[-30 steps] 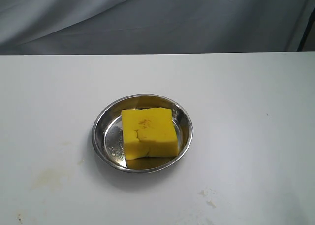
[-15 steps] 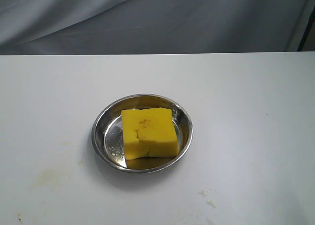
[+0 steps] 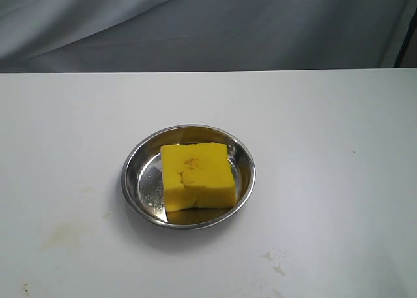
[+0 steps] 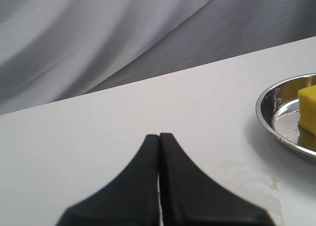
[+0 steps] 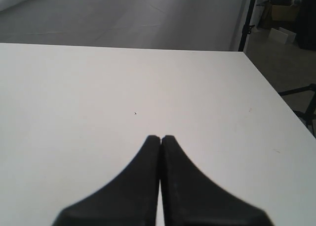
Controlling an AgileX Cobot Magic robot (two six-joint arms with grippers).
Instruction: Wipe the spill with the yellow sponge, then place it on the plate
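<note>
The yellow sponge (image 3: 197, 175) lies inside the shiny steel plate (image 3: 132, 174) near the middle of the white table, a small brown stain on its top face. In the left wrist view the plate's rim (image 4: 264, 118) and a corner of the sponge (image 4: 308, 110) show at the edge. The spill shows only as a faint yellowish smear (image 3: 64, 231) left of the plate, also faint on the table (image 4: 247, 172) beside the left gripper. My left gripper (image 4: 159, 136) is shut and empty, away from the plate. My right gripper (image 5: 161, 137) is shut over bare table. Neither arm appears in the exterior view.
A grey cloth backdrop (image 3: 208, 24) hangs behind the table's far edge. Small whitish marks (image 3: 273, 255) sit on the table at the front right. In the right wrist view the table's side edge (image 5: 266, 82) drops to a floor with a stand and boxes.
</note>
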